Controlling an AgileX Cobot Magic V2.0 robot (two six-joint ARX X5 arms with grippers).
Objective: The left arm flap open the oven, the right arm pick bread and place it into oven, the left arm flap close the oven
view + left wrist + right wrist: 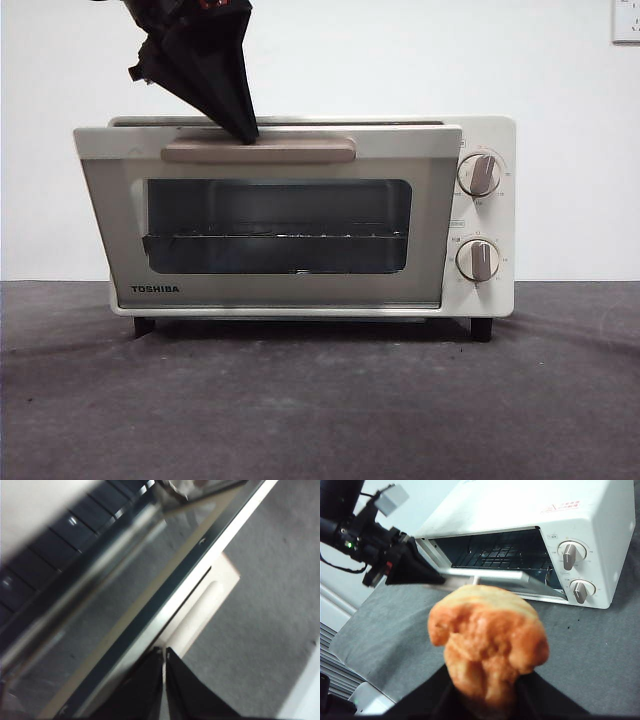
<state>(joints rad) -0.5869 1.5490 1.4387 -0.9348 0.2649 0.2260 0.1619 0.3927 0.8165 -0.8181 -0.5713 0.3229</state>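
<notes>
My left gripper (pixel 245 130), jaws together, presses its tip on the handle (pixel 259 151) of the partly lowered oven (pixel 300 215) door, while my right gripper (pixel 485 700) clamps the bread (pixel 487 642) in front of it.

The cream-white TOSHIBA toaster oven (pixel 300 215) stands upright on its black feet, two round knobs at 3 o'clock of its dark glass window. Its door is tilted partly open, the wire rack visible inside. The lumpy golden-orange bread (pixel 487 640) is held aloft, facing the oven's opening.
</notes>
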